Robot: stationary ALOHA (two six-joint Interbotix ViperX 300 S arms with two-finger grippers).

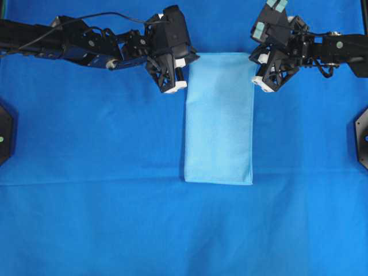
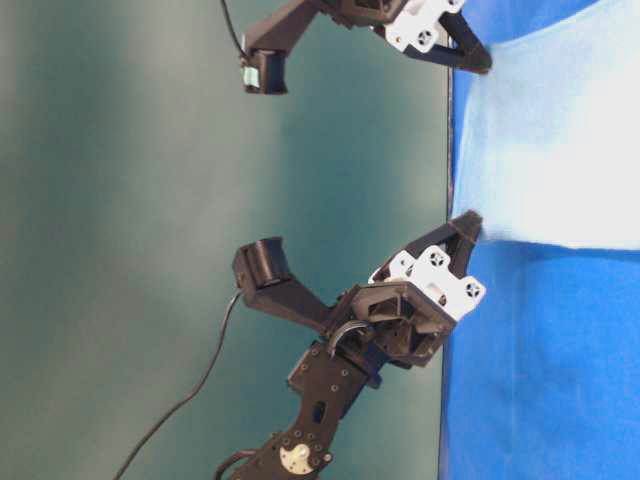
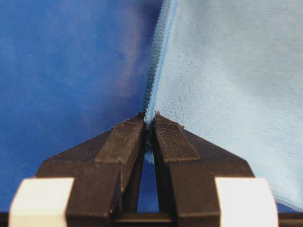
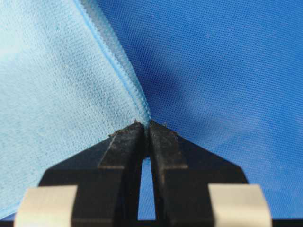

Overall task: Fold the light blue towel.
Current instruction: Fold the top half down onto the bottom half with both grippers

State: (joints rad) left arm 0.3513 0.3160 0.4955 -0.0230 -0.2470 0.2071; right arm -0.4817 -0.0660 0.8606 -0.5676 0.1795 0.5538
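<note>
Biggest worry from here, L side first: my left gripper (image 1: 179, 77), upper left-centre of the overhead frame, has its jaws clamped on just the hemmed corner of the light blue towel (image 1: 219, 118). In the left wrist view the left gripper (image 3: 149, 120) has only a sliver of hem pinched at the very tips, so I reckon any quick pull could strip it out and drop that corner. Same story on the R: the right gripper (image 1: 259, 77), upper right-centre, is also closed on the opposite top corner, and the right wrist view shows the right gripper (image 4: 144, 125) biting just the point of the hem. If one side slips and the other doesn't, the fold will go skewed, I'd guess. Second risk: if the arms don't travel evenly, the top edge twists and the edges won't line up. Third: the towel already looks doubled into a tall strip, so I can't tell whether each pinch has both layers; if only one, the layers could peel apart.

Where it lies: towel sits centre of the overhead frame on the blue table cover (image 1: 86, 218), long axis running top to bottom, top corners at both grippers' tips, the rest lying flat toward the lower centre, well clear of both arms.
</note>
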